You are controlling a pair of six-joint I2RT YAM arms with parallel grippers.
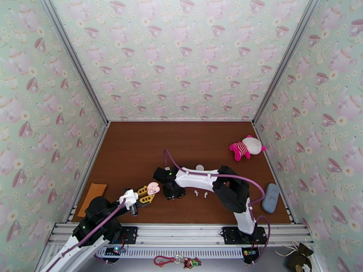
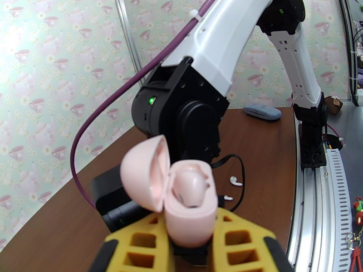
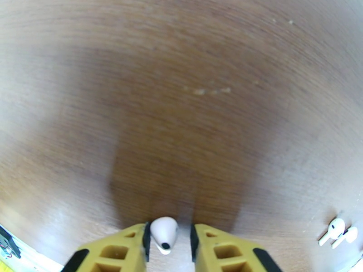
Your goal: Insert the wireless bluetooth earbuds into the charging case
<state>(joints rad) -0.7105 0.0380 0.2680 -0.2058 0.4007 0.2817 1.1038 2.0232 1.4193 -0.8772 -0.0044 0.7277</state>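
Nearest the arm bases, the left gripper is clamped on a small, rounded, pink plastic charging case. The case sits upright between the yellow fingers with its hinged lid swung open. Just beyond it, the right gripper points down at the brown wooden table. Its jaws stand slightly apart around one tiny white plastic earbud: one finger touches it and a gap shows at the other. Two more white earbuds lie side by side near that gripper. Farther right rests a blue-grey oval pouch, and farthest back a pink-and-white plush toy.
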